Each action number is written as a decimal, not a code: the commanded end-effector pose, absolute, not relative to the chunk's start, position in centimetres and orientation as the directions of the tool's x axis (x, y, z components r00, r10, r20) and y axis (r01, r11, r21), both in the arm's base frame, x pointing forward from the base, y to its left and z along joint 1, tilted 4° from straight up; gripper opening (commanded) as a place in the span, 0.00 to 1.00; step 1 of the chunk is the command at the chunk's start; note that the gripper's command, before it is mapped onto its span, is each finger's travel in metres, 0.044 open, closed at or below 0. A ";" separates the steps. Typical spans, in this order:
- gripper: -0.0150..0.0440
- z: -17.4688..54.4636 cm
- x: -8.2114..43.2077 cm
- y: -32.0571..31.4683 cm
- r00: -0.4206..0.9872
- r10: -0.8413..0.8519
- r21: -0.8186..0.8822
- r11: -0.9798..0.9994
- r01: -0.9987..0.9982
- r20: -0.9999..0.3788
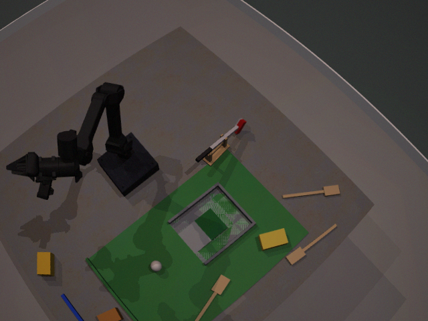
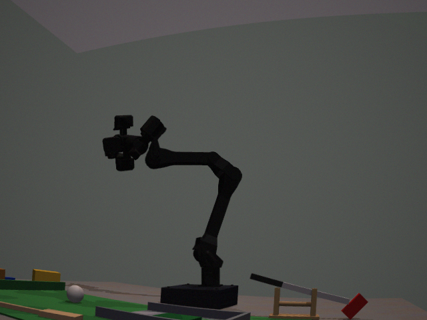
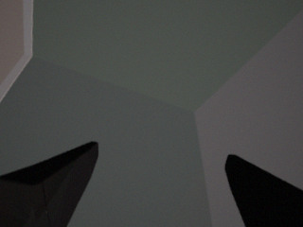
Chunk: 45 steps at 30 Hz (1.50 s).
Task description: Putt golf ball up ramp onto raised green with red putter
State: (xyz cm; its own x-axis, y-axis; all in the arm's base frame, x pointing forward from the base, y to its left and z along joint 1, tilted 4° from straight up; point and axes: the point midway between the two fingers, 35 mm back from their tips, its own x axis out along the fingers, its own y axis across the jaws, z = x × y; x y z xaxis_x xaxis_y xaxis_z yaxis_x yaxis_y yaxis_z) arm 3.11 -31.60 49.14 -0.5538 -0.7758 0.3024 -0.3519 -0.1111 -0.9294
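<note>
The red putter (image 1: 225,137) (image 2: 331,297) rests tilted on a small wooden stand (image 1: 221,154) (image 2: 276,303), its black handle raised and its red head low. The white golf ball (image 1: 156,265) (image 2: 75,293) lies on the green mat (image 1: 186,290) (image 2: 103,305). The pale ramp (image 1: 193,239) leads to the dark raised green (image 1: 210,221) inside a grey border. My gripper (image 1: 9,167) (image 3: 162,155) is open and empty, high up on the far side of the arm's base from the putter. The wrist view shows only walls between the fingers.
Yellow blocks lie on the mat (image 1: 273,239) and off its left end (image 1: 45,263) (image 2: 46,275). An orange block (image 1: 109,315) and a blue stick (image 1: 71,307) lie at the lower left. Wooden paddles (image 1: 221,284) (image 1: 295,255) (image 1: 331,190) lie around the mat's right side.
</note>
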 end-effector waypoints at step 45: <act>1.00 20.5 40.0 1.4 0.667 -0.222 -0.689 0.032 -0.724 -0.712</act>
State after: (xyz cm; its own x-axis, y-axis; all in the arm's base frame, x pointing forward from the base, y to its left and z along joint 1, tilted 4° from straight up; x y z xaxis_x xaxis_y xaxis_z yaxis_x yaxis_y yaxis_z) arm 40.80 -1.94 22.19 0.6998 -0.3096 -0.6438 -0.6665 0.0414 -0.7444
